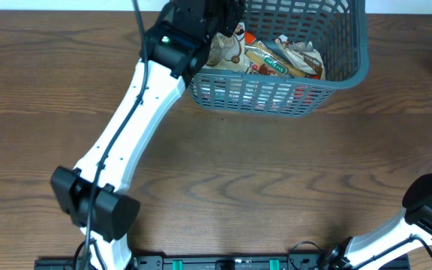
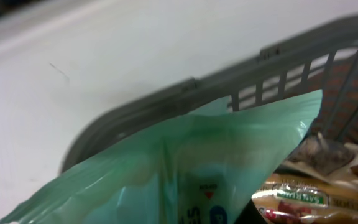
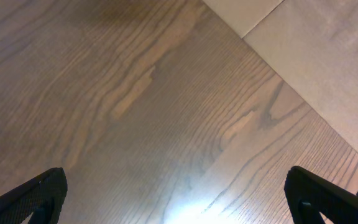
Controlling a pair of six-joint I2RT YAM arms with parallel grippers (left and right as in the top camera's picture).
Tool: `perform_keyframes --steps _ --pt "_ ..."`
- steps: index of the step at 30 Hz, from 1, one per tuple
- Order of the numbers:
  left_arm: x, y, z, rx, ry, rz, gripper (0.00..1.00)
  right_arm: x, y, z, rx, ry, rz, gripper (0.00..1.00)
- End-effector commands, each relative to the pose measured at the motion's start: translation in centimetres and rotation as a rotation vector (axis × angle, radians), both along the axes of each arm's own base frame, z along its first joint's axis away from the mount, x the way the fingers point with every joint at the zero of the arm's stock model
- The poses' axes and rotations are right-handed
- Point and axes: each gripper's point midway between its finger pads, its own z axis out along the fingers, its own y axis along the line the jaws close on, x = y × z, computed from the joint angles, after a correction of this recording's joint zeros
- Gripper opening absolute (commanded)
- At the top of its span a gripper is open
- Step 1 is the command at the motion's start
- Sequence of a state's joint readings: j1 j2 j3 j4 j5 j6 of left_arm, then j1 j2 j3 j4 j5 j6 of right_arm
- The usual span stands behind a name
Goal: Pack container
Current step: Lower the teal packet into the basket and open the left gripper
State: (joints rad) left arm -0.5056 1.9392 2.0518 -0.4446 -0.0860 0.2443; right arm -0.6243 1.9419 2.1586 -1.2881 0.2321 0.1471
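**A:** A brown wood-grain table (image 1: 276, 180) fills the overhead view. Where does the task's thing stand on it?

**B:** The container (image 1: 355, 71) stands upright at the far edge, a little right of centre. Several snack packets (image 1: 280, 60) lie on its floor.

**A:** And which arm is nearest to it?

**B:** The left arm (image 1: 137, 112) reaches from the near left side up to the container's left end. The left gripper (image 1: 217, 21) hangs over the rim there. In the left wrist view a green packet (image 2: 185, 168) fills the foreground, tilted, just above the rim and the packets inside.

**A:** Is that packet clamped?

**B:** Yes, though the packet hides the fingers. It sits so close to the lens because it is being carried.

**A:** And the other arm?

**B:** The right gripper (image 3: 179, 199) is well apart from the container, at the near right. Its fingers are spread wide over bare wood and hold nothing.

**A:** So which step is in hand?

**B:** It looks like the delivery of the green packet into the container. The next move calls for taking the packet fully past the rim and lowering it toward the floor beside the others. Only then should the fingers release it, so that no corner catches on the thick rim or the lattice wall.
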Motion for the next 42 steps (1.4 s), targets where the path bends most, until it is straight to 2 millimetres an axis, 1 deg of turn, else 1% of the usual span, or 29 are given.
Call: perform_keyframes --steps 1,5,16,25,33,42 --pt "1.2 -0.3 -2.0 0.031 0.015 0.007 0.06 -0.1 -0.3 -0.4 0.0 0.016 0.004 0.99" --pt "2.1 -0.7 -4.2 0.044 0.046 0.008 0.06 -0.1 -0.3 -0.4 0.0 0.016 0.004 0.99" --pt "2.9 -0.9 -7.6 0.072 0.103 0.013 0.06 -0.1 -0.3 -0.4 0.0 0.016 0.004 0.99" --pt "2.3 -0.6 -9.8 0.105 0.17 0.014 0.06 -0.1 -0.3 -0.4 0.0 0.016 0.004 0.99" --pt "1.7 -0.3 -12.5 0.13 0.226 0.017 0.06 -0.1 -0.3 -0.4 0.0 0.016 0.004 0.99" --pt "1.3 -0.1 -14.1 0.133 0.264 0.027 0.06 -0.1 -0.3 -0.4 0.0 0.016 0.004 0.99"
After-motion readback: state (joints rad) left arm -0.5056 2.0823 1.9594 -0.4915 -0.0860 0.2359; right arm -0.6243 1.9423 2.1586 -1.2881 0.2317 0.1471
